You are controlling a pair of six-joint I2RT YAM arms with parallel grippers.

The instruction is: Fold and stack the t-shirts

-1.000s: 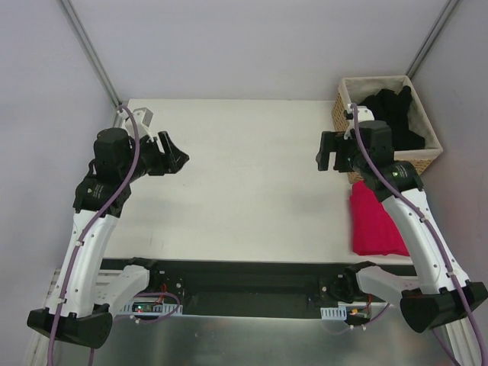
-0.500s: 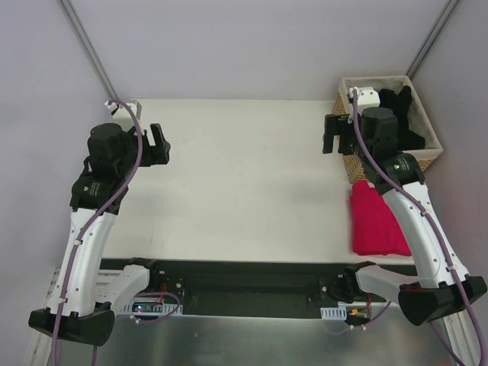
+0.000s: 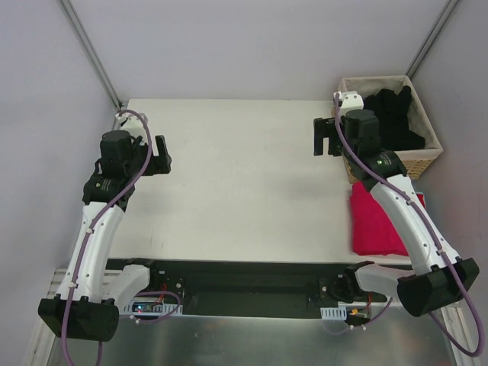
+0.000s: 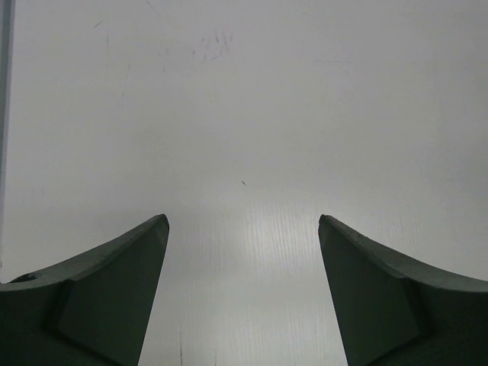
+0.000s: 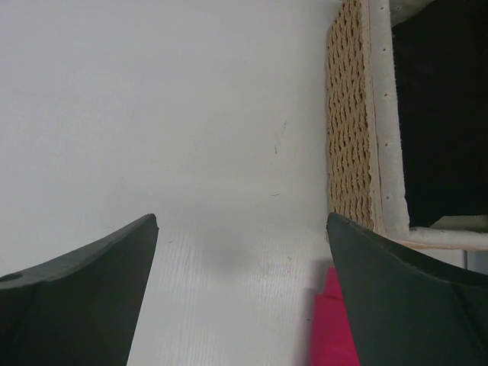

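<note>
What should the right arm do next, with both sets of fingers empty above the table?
Probably swing the right gripper to its right over the basket rim and down toward the black shirts. Its fingers stand open and empty over the table just left of the basket. The black shirts lie heaped inside, and only the pink shirt lies folded on the table.
</note>
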